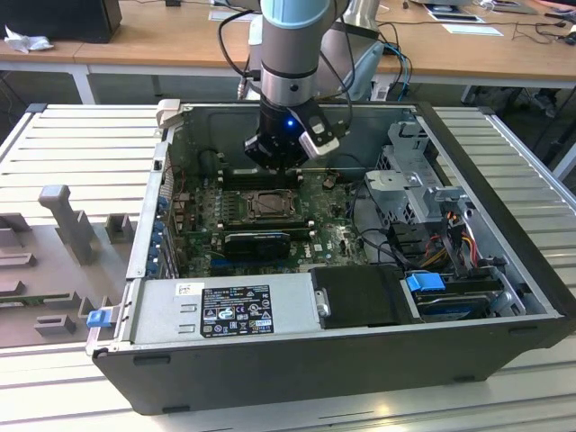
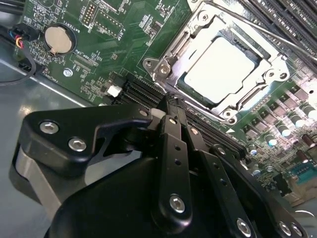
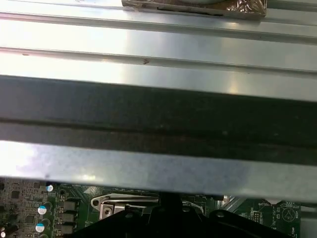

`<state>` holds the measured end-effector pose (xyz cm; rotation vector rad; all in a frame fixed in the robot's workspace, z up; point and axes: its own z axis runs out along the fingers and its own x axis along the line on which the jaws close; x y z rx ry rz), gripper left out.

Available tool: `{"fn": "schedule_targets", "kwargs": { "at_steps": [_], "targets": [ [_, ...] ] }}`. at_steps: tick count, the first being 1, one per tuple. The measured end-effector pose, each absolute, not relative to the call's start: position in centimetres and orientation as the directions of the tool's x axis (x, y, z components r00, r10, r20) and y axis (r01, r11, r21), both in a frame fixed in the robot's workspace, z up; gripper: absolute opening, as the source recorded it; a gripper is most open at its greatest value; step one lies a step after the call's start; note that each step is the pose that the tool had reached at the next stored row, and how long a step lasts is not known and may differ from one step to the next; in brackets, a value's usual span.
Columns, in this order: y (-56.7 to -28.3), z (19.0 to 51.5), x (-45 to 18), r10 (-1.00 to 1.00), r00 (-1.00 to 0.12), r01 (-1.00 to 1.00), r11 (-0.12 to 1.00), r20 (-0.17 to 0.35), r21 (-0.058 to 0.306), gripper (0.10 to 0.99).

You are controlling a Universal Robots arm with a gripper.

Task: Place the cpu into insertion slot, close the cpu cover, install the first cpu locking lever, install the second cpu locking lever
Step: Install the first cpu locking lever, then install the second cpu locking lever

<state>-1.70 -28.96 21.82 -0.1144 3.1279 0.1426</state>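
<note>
The cpu (image 2: 218,69), a flat square with a bright silver top, lies in the insertion slot (image 1: 270,205) on the green motherboard. The silver cpu cover (image 2: 171,54) lies down around it, and the chip shows through its square window. A thin metal lever rod (image 2: 277,34) runs along one side of the socket. My gripper (image 2: 168,106) has black fingers closed together with nothing between them, tips just off the socket's corner. In the exterior view the gripper (image 1: 277,162) hangs over the socket's far edge. The first wrist view catches the socket's rim (image 3: 124,204) under the case wall.
The motherboard sits deep in an open computer case (image 1: 504,234) with high walls. A black expansion card (image 1: 256,243) lies just in front of the socket, memory slots (image 2: 292,20) beside it. A drive cage (image 1: 414,180) and loose cables (image 1: 450,243) crowd the exterior view's right.
</note>
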Motion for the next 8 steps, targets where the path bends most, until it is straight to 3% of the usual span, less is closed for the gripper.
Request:
{"fn": "schedule_targets", "kwargs": {
  "at_steps": [8],
  "targets": [
    [-29.5, 23.3, -1.7, -0.072, -0.997, -0.073, 0.993, -0.012, 0.091, 0.106]
  ]
}}
